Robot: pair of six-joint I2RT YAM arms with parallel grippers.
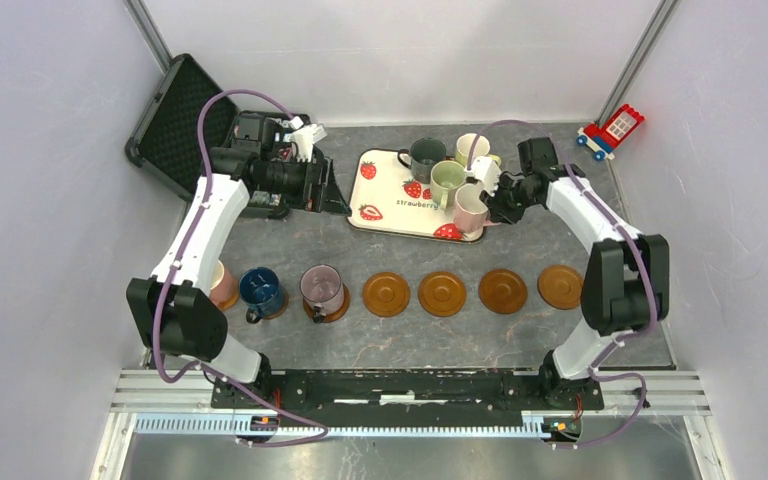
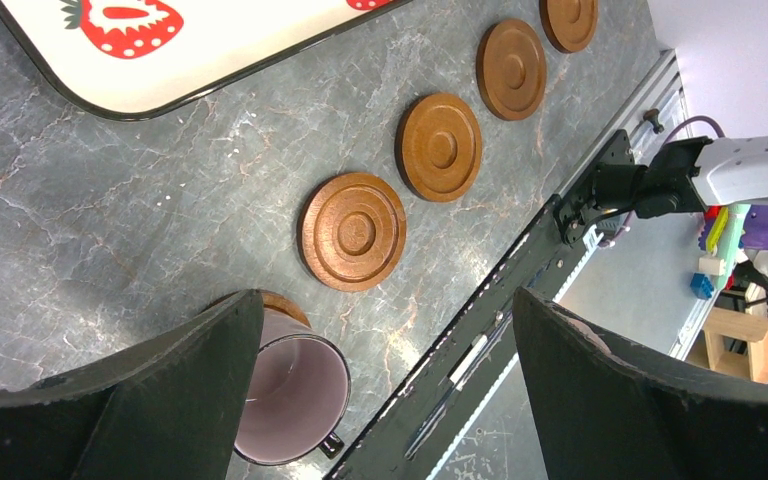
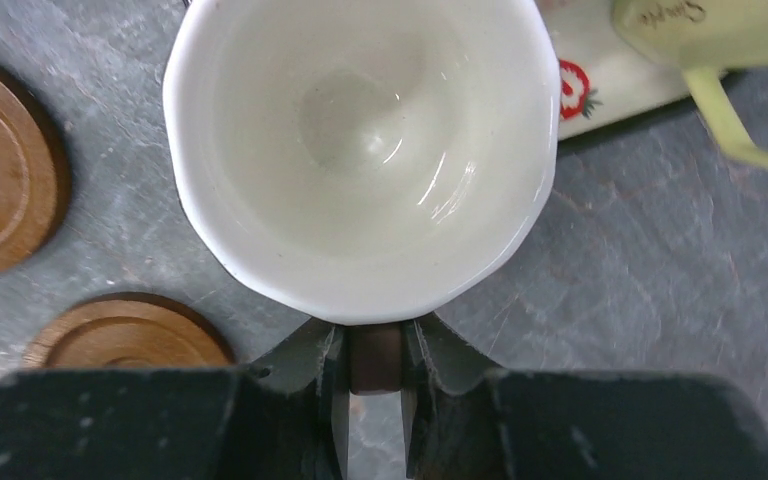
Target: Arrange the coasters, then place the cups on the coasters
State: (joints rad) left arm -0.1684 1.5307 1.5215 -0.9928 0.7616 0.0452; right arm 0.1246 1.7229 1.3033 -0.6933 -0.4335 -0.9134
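By tray (image 1: 385,187) corner, right gripper (image 3: 374,345) pinches handle (image 3: 374,368) of pink mug (image 3: 360,140), bowl dead ahead; empty coasters (image 1: 503,291) lie nearward.

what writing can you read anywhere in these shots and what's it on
"strawberry": printed on the white strawberry-print tray, top view.
"Simple": cursive on the side of the yellow-green cup, right wrist view; it sits at the frame's edge, so this is a likely reading only.
No other text is readable in any view.
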